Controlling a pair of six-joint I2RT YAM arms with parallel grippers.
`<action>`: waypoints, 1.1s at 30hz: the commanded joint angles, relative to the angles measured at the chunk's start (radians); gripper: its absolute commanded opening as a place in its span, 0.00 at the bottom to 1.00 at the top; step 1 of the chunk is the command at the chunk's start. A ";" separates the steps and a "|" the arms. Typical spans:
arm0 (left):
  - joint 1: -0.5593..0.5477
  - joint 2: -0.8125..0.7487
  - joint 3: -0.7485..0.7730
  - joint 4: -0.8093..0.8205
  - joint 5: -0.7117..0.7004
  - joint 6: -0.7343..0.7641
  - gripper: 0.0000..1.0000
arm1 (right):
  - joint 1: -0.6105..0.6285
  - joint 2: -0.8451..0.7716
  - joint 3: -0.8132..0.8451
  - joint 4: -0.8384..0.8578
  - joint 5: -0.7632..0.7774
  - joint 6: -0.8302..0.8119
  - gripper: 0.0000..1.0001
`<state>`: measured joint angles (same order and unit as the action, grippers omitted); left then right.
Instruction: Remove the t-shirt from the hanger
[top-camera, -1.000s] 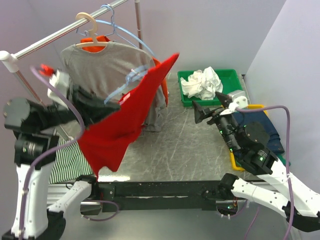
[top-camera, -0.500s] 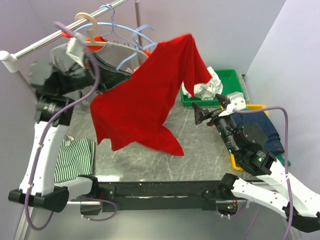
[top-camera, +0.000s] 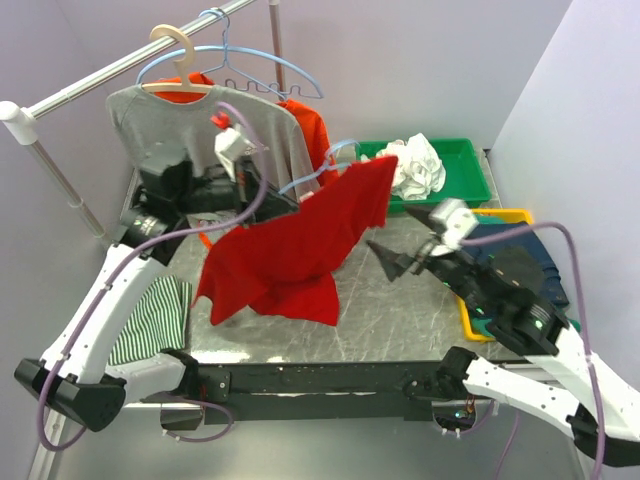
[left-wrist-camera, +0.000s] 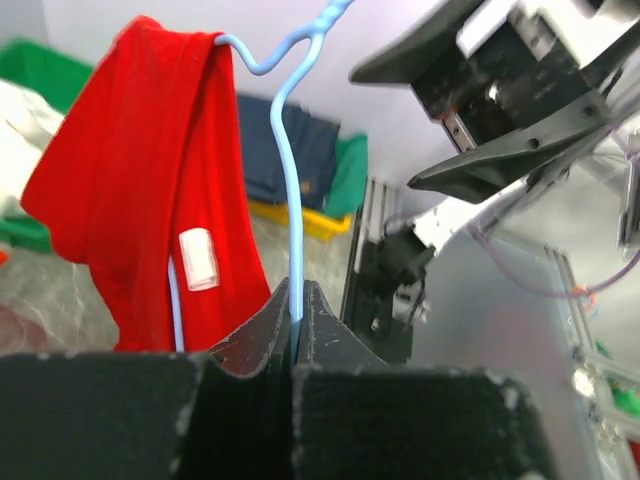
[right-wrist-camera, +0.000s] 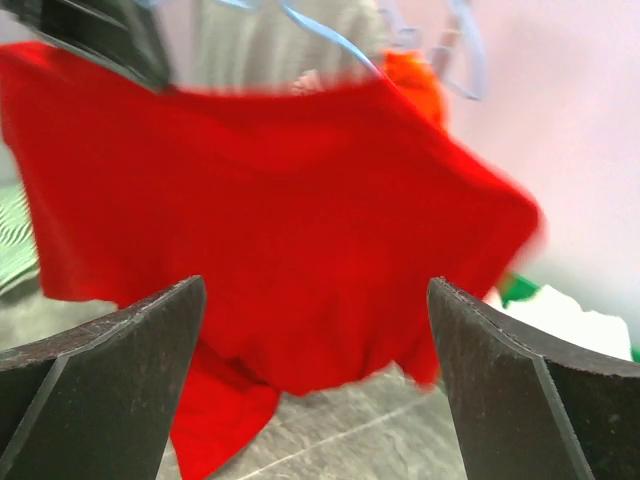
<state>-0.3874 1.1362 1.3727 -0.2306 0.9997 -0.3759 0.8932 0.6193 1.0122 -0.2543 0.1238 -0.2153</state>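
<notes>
The red t-shirt (top-camera: 290, 250) hangs on a light blue wire hanger (top-camera: 318, 172) above the middle of the table. My left gripper (top-camera: 285, 207) is shut on the hanger's wire; in the left wrist view the wire (left-wrist-camera: 293, 200) runs up from between the closed fingertips (left-wrist-camera: 297, 300), with the shirt (left-wrist-camera: 140, 190) draped over its far end. My right gripper (top-camera: 405, 258) is open and empty, just right of the shirt. In the right wrist view its fingers (right-wrist-camera: 100, 370) stand wide apart, with the shirt (right-wrist-camera: 270, 220) right in front of them and not touching.
A metal rail (top-camera: 100, 75) at the back left carries a grey t-shirt (top-camera: 170, 115) on a beige hanger, an orange garment and an empty blue hanger (top-camera: 260, 55). A green bin (top-camera: 470, 165) holds white cloth, a yellow bin (top-camera: 470, 325) holds dark clothes, and a striped cloth (top-camera: 150, 320) lies at left.
My left arm has swung the hanger and red shirt away from the rail, down and right over the table. My right gripper has moved left and down toward the shirt.
</notes>
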 joint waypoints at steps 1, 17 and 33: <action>-0.077 -0.003 0.000 -0.072 -0.111 0.140 0.01 | 0.003 0.106 0.052 0.013 -0.155 -0.058 0.98; -0.126 -0.101 -0.112 -0.128 -0.179 0.163 0.01 | 0.004 0.151 0.061 0.156 -0.121 -0.133 0.87; -0.172 -0.135 -0.150 -0.119 -0.185 0.132 0.01 | 0.015 0.384 0.144 0.239 -0.092 -0.193 0.73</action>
<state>-0.5503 1.0420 1.2152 -0.4088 0.8127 -0.2321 0.8948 0.9752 1.0943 -0.0746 0.0097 -0.3893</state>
